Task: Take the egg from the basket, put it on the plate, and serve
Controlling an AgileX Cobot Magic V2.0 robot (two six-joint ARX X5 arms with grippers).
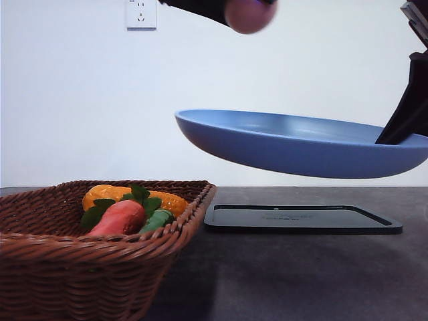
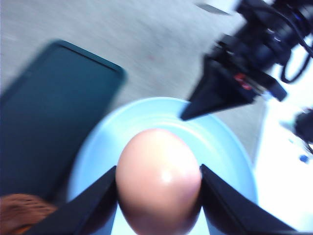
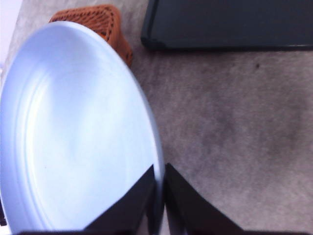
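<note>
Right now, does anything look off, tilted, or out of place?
Nothing spilled or damaged. The plate is off the table, pinched at its rim by the right end effector and slightly tilted. The left end effector holds the egg above it. The black tray lies flat.

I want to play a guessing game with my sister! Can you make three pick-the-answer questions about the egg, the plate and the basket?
1. Where is the egg?
A. in the basket
B. held above the plate
C. on the black tray

2. What colour is the plate?
A. blue
B. red
C. green

3. How is the plate right now?
A. lying on the table
B. standing in the basket
C. lifted in the air

Answers:
1 B, the left gripper clamps it over the plate.
2 A, it looks blue from the front.
3 C, the right gripper pinches its rim, above the tray.
</note>
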